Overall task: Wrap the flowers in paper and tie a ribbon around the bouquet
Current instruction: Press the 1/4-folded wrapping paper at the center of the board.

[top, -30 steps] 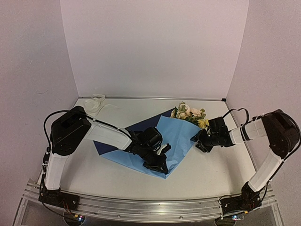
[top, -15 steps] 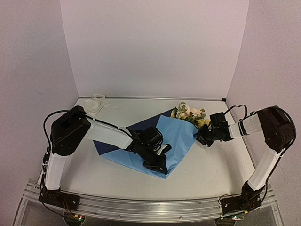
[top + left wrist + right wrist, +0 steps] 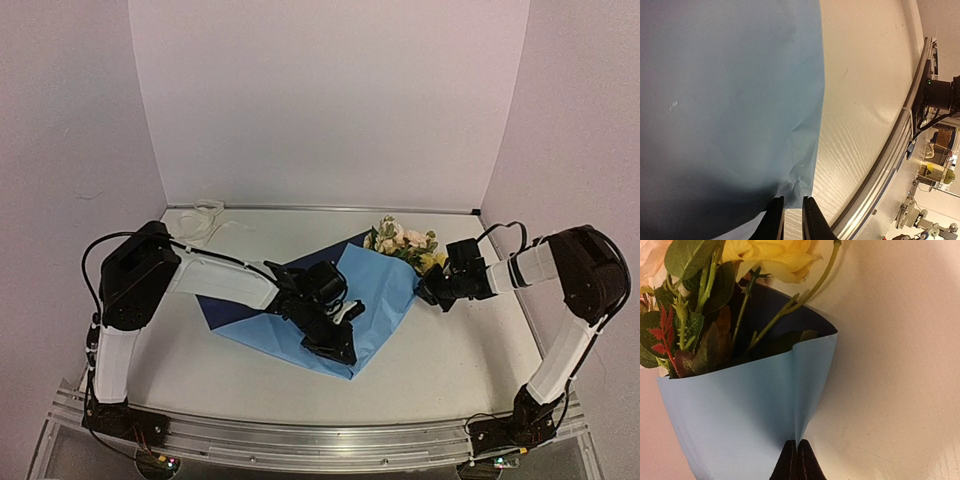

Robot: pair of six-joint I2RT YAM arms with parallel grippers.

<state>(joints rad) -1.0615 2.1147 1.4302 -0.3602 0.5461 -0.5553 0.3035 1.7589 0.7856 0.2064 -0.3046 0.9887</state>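
Blue paper [image 3: 740, 415] sits clenched in the right tool [image 3: 797, 460]; left tool [image 3: 792, 207] slightly parted beside its edge.

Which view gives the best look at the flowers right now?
Right wrist: the flowers show close up, yellow bloom, leaves and stems tucked inside the folded paper. Top external shows all the flowers, but small. Left wrist shows only paper, no flowers.

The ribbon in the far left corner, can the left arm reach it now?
Probably yes: the ribbon lies uncovered on that arm's side, though the left gripper is down on the paper.
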